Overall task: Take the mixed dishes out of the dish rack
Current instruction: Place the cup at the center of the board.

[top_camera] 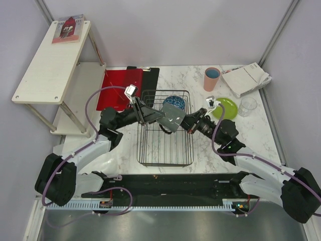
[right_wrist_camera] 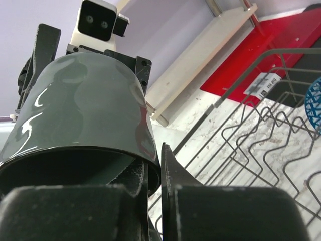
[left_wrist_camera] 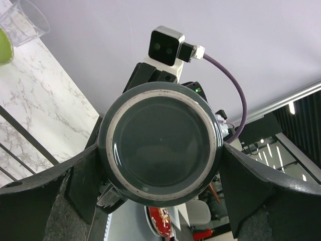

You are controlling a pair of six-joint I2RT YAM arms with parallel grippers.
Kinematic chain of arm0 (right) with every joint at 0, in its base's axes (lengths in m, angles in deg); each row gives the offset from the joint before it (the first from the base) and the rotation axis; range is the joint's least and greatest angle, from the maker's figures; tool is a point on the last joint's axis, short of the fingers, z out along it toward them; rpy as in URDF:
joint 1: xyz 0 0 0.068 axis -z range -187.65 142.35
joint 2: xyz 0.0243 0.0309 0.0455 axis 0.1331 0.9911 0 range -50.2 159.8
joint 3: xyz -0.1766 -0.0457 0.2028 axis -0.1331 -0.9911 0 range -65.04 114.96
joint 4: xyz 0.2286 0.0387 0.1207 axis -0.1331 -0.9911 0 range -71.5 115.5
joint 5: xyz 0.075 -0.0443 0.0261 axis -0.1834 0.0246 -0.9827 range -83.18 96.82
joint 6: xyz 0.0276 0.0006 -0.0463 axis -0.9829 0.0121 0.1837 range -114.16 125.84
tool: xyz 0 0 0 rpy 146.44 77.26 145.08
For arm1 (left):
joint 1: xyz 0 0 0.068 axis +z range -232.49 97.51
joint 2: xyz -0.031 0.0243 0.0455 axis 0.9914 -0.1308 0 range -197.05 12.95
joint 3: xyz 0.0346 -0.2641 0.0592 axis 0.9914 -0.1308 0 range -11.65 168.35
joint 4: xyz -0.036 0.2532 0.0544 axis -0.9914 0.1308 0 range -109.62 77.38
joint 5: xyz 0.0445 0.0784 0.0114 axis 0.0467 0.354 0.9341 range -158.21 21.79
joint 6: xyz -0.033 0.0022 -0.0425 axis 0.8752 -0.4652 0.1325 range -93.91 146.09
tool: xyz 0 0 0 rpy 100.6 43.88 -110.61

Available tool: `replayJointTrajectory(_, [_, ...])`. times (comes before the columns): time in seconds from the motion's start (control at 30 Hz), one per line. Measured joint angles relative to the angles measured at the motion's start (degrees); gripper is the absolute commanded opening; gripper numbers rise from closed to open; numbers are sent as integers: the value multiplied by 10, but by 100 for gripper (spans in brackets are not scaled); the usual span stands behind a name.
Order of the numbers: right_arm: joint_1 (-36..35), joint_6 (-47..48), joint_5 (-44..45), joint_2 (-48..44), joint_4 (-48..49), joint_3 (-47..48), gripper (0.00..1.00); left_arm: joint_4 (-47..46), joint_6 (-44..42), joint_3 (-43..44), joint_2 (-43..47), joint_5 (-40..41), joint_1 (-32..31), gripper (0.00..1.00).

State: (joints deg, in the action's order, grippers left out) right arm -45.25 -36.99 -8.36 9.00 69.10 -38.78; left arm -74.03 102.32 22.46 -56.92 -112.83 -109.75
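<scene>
The dark grey mug [top_camera: 173, 120] hangs on its side above the dish rack [top_camera: 140, 145], held between both grippers. My right gripper [top_camera: 184, 123] pinches its rim, one finger inside and one outside [right_wrist_camera: 159, 160]. My left gripper [top_camera: 161, 117] clasps the mug's base end, with a finger against each side [left_wrist_camera: 160, 150]. The mug's base [left_wrist_camera: 160, 145] fills the left wrist view, and its wall [right_wrist_camera: 80, 110] fills the right wrist view. The blue patterned bowl [top_camera: 174, 103] stands in the rack's far end. On the table right of the rack are the lime-green plate [top_camera: 225, 108], the clear glass [top_camera: 248, 106] and the salmon-pink cup [top_camera: 212, 79].
A red clipboard [top_camera: 123, 88] lies at the rack's far left. A white wooden shelf [top_camera: 50, 60] stands at the left. A white stack of paper [top_camera: 246, 79] lies at the back right. The rack wires [right_wrist_camera: 261, 125] are below the mug.
</scene>
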Motion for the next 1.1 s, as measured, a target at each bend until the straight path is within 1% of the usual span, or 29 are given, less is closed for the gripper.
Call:
replayJointTrajectory(0.03, [0,3,1,-10,-22,5,0,5,0,4,-1,-6,0,43])
replayJointTrajectory(0.07, [0,7,3,-21,-47,11,0,12,-2,8,-2,-9,0,59])
replayJointTrajectory(0.1, [1,12,7,-33,-72,18,0,22,-4,14,-2,-10,0,69])
replayJointTrajectory(0.13, [1,19,10,-47,-99,25,0,36,-8,21,-2,-12,0,83])
replayJointTrajectory(0.17, [1,26,14,-57,-119,31,0,45,-12,27,-2,-13,-1,89])
replayJointTrajectory(0.2, [2,35,20,-70,-150,40,0,60,-19,35,-2,-16,-1,96])
replayJointTrajectory(0.23, [2,41,24,-78,-167,45,0,71,-23,40,-2,-16,-2,99])
replayJointTrajectory(0.33, [3,63,42,-101,-231,64,0,132,-56,57,-3,-5,-1,99])
replayJointTrajectory(0.57, [5,115,117,-125,-407,111,0,360,-150,113,-7,59,2,99])
replayJointTrajectory(0.67, [5,134,146,-133,-474,137,0,423,-163,115,-6,101,19,99])
replayJointTrajectory(0.83, [-1,153,181,-156,-543,204,0,524,-168,99,-5,186,58,99])
replayJointTrajectory(0.93, [-2,163,229,-165,-590,269,0,570,-168,81,0,223,79,99])
replayJointTrajectory(1.1, [-2,155,388,-136,-709,375,0,617,-168,77,19,253,92,99])
